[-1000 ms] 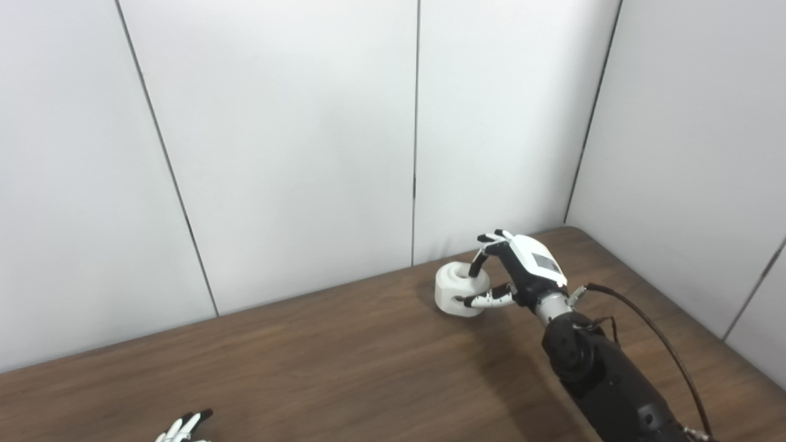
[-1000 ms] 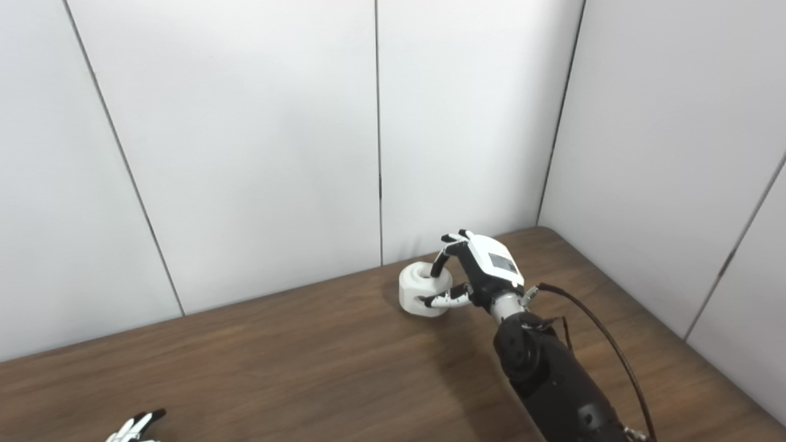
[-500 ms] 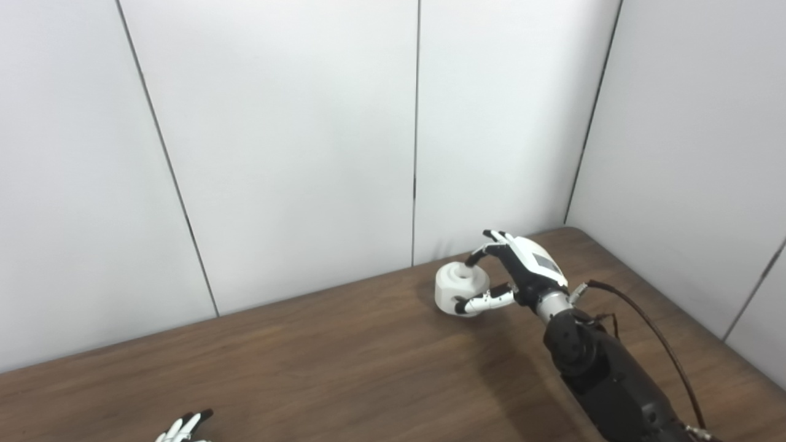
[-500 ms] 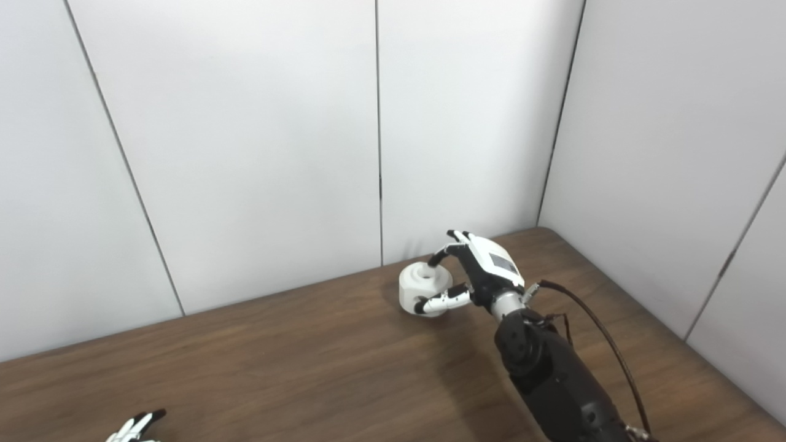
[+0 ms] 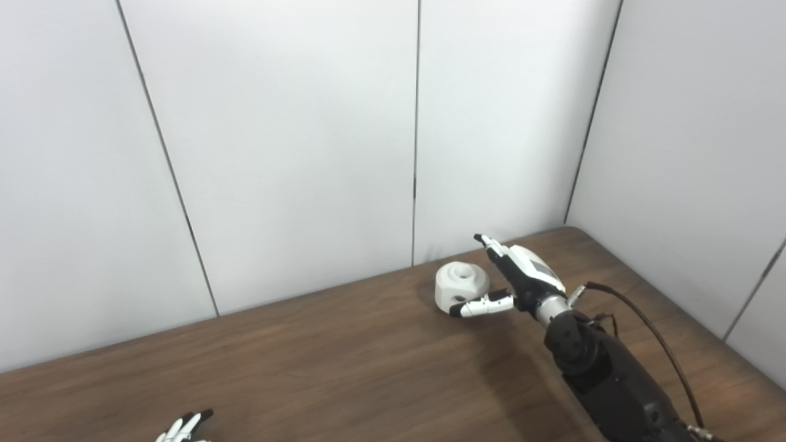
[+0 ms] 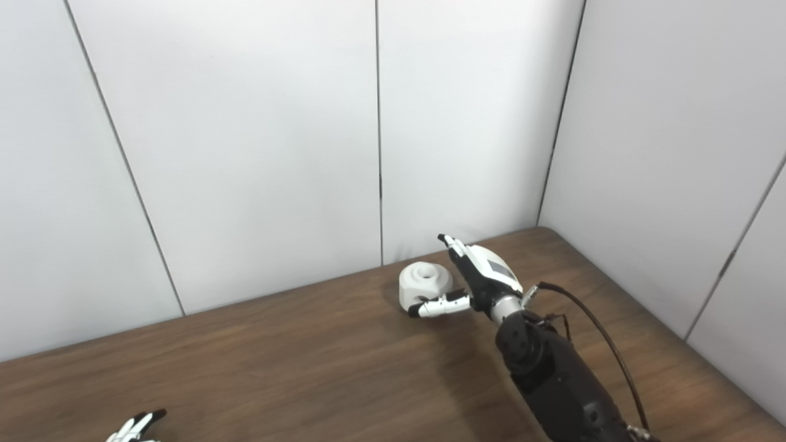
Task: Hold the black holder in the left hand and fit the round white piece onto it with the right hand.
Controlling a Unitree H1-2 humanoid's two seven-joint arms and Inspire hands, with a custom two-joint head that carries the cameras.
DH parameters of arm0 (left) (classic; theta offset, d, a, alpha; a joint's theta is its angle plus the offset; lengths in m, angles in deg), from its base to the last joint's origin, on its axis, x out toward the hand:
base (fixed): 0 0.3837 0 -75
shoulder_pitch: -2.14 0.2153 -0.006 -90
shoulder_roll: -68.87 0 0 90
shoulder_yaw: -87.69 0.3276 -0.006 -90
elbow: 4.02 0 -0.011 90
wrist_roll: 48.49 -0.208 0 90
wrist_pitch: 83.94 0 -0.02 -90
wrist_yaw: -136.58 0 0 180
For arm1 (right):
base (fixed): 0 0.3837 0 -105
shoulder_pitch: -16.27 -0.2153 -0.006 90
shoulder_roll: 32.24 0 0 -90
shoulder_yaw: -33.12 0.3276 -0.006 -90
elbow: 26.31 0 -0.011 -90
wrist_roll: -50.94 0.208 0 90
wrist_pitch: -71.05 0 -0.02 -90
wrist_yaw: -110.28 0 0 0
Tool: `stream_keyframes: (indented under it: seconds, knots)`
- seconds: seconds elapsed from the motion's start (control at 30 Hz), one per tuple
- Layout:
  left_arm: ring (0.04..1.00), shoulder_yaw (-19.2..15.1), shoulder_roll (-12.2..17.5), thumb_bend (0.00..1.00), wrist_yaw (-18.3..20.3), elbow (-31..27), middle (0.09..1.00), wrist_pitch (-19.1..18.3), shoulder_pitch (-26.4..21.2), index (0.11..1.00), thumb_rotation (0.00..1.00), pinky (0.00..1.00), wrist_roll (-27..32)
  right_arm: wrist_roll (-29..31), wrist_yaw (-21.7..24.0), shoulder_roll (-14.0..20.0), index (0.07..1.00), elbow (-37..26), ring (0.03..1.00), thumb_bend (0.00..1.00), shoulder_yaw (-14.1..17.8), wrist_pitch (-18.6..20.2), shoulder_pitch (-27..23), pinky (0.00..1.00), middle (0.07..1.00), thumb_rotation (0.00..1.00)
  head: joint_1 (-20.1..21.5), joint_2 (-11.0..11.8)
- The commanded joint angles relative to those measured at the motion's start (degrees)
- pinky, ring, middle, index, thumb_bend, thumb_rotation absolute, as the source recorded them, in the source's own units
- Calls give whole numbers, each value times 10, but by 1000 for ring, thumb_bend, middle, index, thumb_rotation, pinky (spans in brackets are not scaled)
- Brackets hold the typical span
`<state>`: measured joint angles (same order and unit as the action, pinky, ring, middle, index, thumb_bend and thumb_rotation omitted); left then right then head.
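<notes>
One round white piece [image 5: 461, 286] sat at the far side of the brown wooden surface [image 5: 344, 362] in the left eye view, and the right hand [image 5: 513, 279] stood open just beside it, thumb low at its near side and fingers straight, so a good grasp would need the fingers curled well over the top before any lift. In the right eye view only the fingertips of the left hand [image 6: 132, 428] showed at the bottom edge, their state impossible to tell, no black holder appeared, and plain white wall panels [image 6: 258, 135] closed the room.

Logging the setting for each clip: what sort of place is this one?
Probably a lab test booth, not a home: plain white wall panels close in a bare wooden table, which carries only a round white piece beside the robot's open right hand.
</notes>
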<state>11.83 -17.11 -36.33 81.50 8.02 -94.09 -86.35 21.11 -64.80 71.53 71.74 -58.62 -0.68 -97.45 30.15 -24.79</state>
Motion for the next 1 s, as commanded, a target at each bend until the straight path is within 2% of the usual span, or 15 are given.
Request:
stream_keyframes:
  seconds: [0.0,0.23,0.47,0.67,0.97]
  knots:
    - [1000,-3,12,513,-3,3,956,11,-4,481,45,1000,-1,2,-2,19,1000,-17,1000,1000,10,3,-20,972,1000,486,0,-1]
    - [1000,-4,11,512,-2,-4,958,9,1,481,45,1000,1,-1,1,22,1000,-3,1000,1000,7,24,-27,988,1000,463,0,-3]
    - [1000,-7,11,512,-2,-11,956,9,8,481,44,1000,1,-2,-4,25,1000,41,1000,1000,0,29,-41,991,1000,448,-2,-5]
    - [1000,-8,10,512,-2,-15,958,6,13,481,44,1000,-2,0,-11,23,968,69,1000,1000,-4,26,-47,942,1000,463,-4,-7]
    - [1000,-8,10,512,1,-18,961,4,16,481,45,1000,-1,8,-16,16,946,78,1000,1000,-5,22,-49,929,1000,466,-7,-7]
